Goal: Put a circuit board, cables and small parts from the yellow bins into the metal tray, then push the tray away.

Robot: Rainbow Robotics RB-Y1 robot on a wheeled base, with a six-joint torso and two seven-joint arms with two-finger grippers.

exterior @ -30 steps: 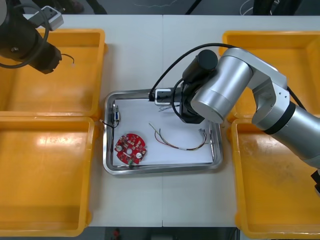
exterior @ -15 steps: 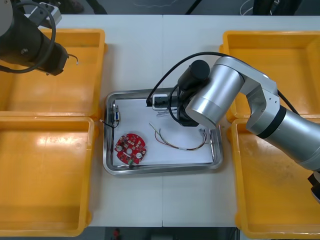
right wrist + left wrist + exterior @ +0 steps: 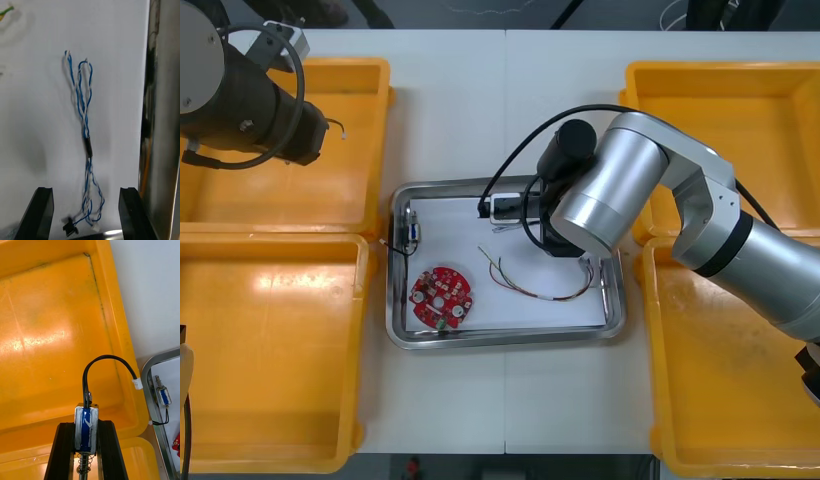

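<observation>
Tray (image 3: 505, 338) at centre, holding board (image 3: 442, 297), red/yellow cable (image 3: 540, 293) and blue/white cable (image 3: 85, 142). R gripper (image 3: 86, 191) low over blue/white cable, fingers apart, released. L gripper (image 3: 86, 425) clamped on metal part (image 3: 86, 416) w/ black lead (image 3: 108, 358), above far-left bin (image 3: 45, 333).

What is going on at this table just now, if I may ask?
The left end effector is shut on a small metal part with a black lead, held over the far left yellow bin. The right end effector hangs open low over the metal tray, straddling a twisted blue and white cable lying on its white floor. The tray also holds a round red circuit board, a red and yellow cable and another small metal part.
</observation>
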